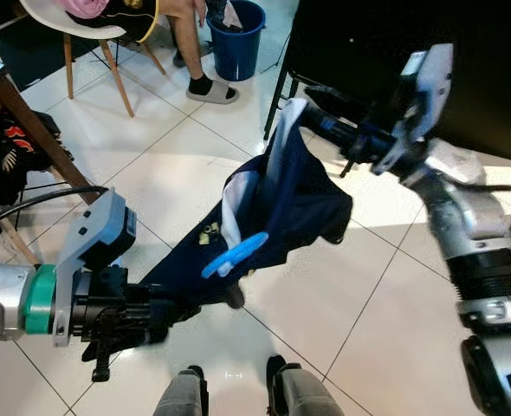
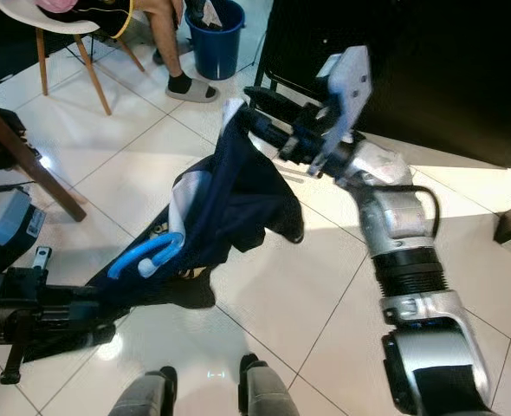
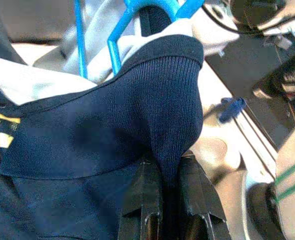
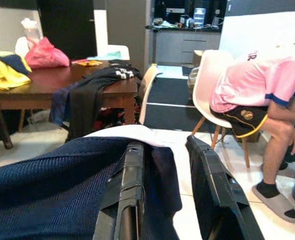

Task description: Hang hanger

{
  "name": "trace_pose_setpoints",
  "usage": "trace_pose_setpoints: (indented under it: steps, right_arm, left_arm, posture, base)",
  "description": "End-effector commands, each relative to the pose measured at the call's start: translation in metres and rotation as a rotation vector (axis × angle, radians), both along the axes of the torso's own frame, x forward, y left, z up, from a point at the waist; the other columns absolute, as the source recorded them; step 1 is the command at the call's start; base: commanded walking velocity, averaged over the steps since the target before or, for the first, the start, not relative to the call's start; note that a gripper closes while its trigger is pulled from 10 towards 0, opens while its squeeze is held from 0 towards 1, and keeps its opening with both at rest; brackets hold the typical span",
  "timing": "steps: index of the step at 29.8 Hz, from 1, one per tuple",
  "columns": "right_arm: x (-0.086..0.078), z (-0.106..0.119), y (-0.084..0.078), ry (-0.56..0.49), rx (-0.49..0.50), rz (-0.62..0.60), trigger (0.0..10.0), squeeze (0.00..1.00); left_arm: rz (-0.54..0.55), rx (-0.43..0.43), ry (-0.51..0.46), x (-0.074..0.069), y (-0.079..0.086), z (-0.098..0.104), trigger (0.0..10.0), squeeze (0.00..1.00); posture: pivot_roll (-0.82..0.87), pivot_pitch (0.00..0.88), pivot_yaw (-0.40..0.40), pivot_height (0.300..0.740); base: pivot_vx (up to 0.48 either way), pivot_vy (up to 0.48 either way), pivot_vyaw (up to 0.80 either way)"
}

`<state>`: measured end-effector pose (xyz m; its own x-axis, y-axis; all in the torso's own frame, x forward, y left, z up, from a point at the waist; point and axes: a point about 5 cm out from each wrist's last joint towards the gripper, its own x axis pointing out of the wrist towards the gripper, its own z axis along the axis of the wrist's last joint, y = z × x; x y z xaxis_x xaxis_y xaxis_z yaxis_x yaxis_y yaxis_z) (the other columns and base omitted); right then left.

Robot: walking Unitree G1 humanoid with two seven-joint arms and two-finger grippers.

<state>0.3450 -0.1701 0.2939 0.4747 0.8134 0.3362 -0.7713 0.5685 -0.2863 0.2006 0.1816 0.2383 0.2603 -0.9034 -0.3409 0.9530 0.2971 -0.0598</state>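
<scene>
Two grippers hold one navy garment [image 1: 281, 208] stretched between them above the white tiled floor [image 1: 152, 156]. The left gripper [image 1: 164, 314], at about eight o'clock in the head views, has its black fingers [image 3: 146, 192] pinched tight on a ribbed navy hem, seen close in the left wrist view. The right gripper [image 1: 312, 108], at about one o'clock, has a fold of the same cloth between its fingers [image 4: 130, 185]; one finger lies against the fabric, while the other stands slightly apart, so the grip looks partly open around the cloth.

A blue plastic hanger [image 1: 236, 254] sits inside the garment near its pale lining, its hook poking out at the middle of the stretched cloth, closer to the left gripper.

At eleven o'clock a person [image 1: 186, 39] sits on a white chair [image 1: 74, 30], one foot in a sandal, just beside a blue bucket [image 1: 238, 43]. A wooden table [image 4: 37, 85] with clothes draped over it stands at nine o'clock. The robot's own feet [image 1: 238, 390] show at six o'clock.
</scene>
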Motion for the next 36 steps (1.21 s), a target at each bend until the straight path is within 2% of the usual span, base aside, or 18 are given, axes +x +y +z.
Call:
trace_pose_setpoints:
  steps: [1,2,5,6,8,9,10,11,17,18,23,25,28,29,30,33,35,36]
  right_arm:
    - [-0.002,0.002,-0.009,0.001,0.041,-0.012,10.0,0.0]
    - [-0.008,-0.008,-0.014,0.014,-0.056,0.006,10.0,0.0]
    - [-0.008,-0.008,-0.014,0.014,-0.056,0.006,10.0,0.0]
    - [-0.017,-0.025,-0.011,0.016,-0.239,0.058,10.0,0.0]
    - [-0.017,-0.025,-0.011,0.016,-0.239,0.058,10.0,0.0]
    - [-0.024,-0.041,-0.004,0.026,-0.405,0.122,10.0,1.0]
    - [-0.024,-0.041,-0.004,0.026,-0.405,0.122,10.0,1.0]
    - [-0.031,-0.051,0.001,0.038,-0.512,0.187,10.0,1.0]
    - [-0.037,-0.053,0.006,0.05,-0.599,0.255,10.0,1.0]
    - [-0.041,-0.052,0.005,0.052,-0.65,0.294,10.0,0.0]
    - [-0.042,-0.044,-0.001,0.041,-0.753,0.332,10.0,0.0]
    - [-0.036,-0.034,-0.009,0.02,-0.772,0.295,10.0,0.0]
    - [-0.019,-0.009,-0.025,-0.043,-0.753,0.141,10.0,0.0]
    - [-0.012,0.001,-0.031,-0.071,-0.713,0.055,10.0,0.0]
    - [-0.012,0.001,-0.031,-0.071,-0.713,0.055,10.0,0.0]
    - [0.003,0.034,-0.053,-0.161,-0.46,-0.234,10.0,0.0]
    - [0.003,0.034,-0.053,-0.161,-0.46,-0.234,10.0,0.0]
    - [0.004,0.039,-0.058,-0.17,-0.403,-0.278,10.0,0.0]
  left_arm:
    - [-0.038,-0.002,0.012,-0.005,-0.004,-0.001,10.0,0.0]
    - [-0.017,-0.029,-0.006,-0.001,-0.005,0.002,10.0,0.0]
    - [-0.017,-0.029,-0.006,-0.001,-0.005,0.002,10.0,0.0]
    - [-0.004,-0.051,-0.022,0.002,-0.007,0.004,10.0,0.0]
    - [-0.004,-0.051,-0.022,0.002,-0.007,0.004,10.0,0.0]
    - [0.004,-0.067,-0.033,0.004,-0.009,0.006,10.0,0.0]
    - [0.004,-0.067,-0.033,0.004,-0.009,0.006,10.0,0.0]
    - [0.008,-0.077,-0.039,0.005,-0.01,0.007,10.0,0.0]
    - [0.014,-0.086,-0.043,0.005,-0.013,0.007,10.0,0.0]
    - [0.016,-0.089,-0.043,0.005,-0.013,0.007,10.0,0.0]
    - [0.022,-0.095,-0.041,0.006,-0.015,0.007,10.0,0.0]
    - [0.022,-0.096,-0.04,0.006,-0.015,0.007,10.0,0.0]
    - [0.021,-0.1,-0.038,0.005,-0.017,0.006,10.0,0.0]
    - [0.023,-0.103,-0.038,0.004,-0.018,0.006,10.0,0.0]
    - [0.023,-0.103,-0.038,0.004,-0.018,0.006,10.0,0.0]
    - [0.026,-0.111,-0.035,0.002,-0.019,0.005,10.0,0.0]
    - [0.026,-0.111,-0.035,0.002,-0.019,0.005,10.0,0.0]
    - [0.025,-0.111,-0.033,0.001,-0.02,0.005,10.0,0.0]
  posture:
    - [0.03,0.174,0.015,0.74]
    - [0.03,0.172,0.017,0.74]
    - [0.03,0.172,0.017,0.74]
    - [0.03,0.168,0.018,0.74]
    - [0.03,0.168,0.018,0.74]
    - [0.03,0.165,0.014,0.74]
    - [0.03,0.165,0.014,0.74]
    - [0.03,0.165,0.012,0.74]
    - [0.03,0.161,0.01,0.74]
    - [0.03,0.158,0.009,0.74]
    - [0.02,0.151,0.007,0.74]
    - [0.02,0.148,0.005,0.74]
    - [0.02,0.144,-0.003,0.74]
    - [0.02,0.144,-0.004,0.74]
    - [0.02,0.144,-0.004,0.74]
    - [0.02,0.14,-0.008,0.74]
    - [0.02,0.14,-0.008,0.74]
    - [0.02,0.14,-0.008,0.74]
  base:
    - [0.0,0.0,0.0]
    - [0.0,0.0,0.0]
    - [0.0,0.0,0.0]
    - [0.0,0.0,0.0]
    - [0.0,0.0,0.0]
    - [0.0,0.0,0.0]
    - [0.0,0.0,0.0]
    - [0.0,0.0,0.0]
    - [0.0,0.0,0.0]
    - [0.0,0.0,0.0]
    - [0.0,0.0,0.0]
    - [0.0,0.0,0.0]
    - [0.0,0.0,0.0]
    - [0.0,0.0,0.0]
    - [0.0,0.0,0.0]
    - [0.0,0.0,0.0]
    - [0.0,0.0,0.0]
    - [0.0,0.0,0.0]
